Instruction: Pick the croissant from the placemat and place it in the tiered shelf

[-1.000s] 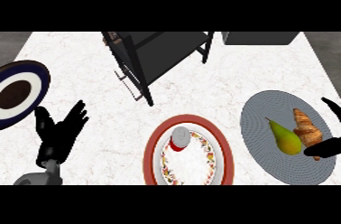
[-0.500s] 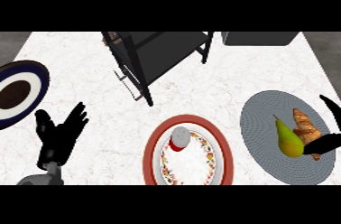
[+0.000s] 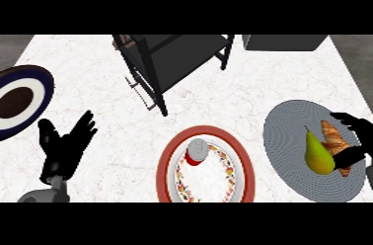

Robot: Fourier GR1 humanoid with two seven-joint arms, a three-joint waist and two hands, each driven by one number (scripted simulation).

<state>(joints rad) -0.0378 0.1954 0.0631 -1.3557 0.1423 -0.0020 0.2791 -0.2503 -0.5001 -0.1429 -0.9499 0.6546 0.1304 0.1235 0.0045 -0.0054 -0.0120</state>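
Left hand (image 3: 67,146) at lower left of the frame, resting, fingers straight and spread, pointing up, holding nothing. It sits over the bare white counter (image 3: 94,76).

Lower centre: red-rimmed plate (image 3: 165,167) with a small red can with a silver top on its upper part.

Right side: round grey placemat (image 3: 287,135). The croissant (image 3: 334,136) lies on it, lengthwise up-down, right beside a green pear (image 3: 318,154) (the two look to be touching).

Right hand (image 3: 354,123) comes in at the right edge, spread wide around the croissant: fingers above its top end, thumb by its lower end. Cannot tell if they touch it. The croissant sits flat on the mat, well apart from the shelf.

Left edge, higher up: dark blue plate (image 3: 45,86) with a brown centre, partly cut off.

Top centre: dark tiered shelf (image 3: 178,61), standing at an angle. Top right: a grey box (image 3: 284,42), cut by the frame.
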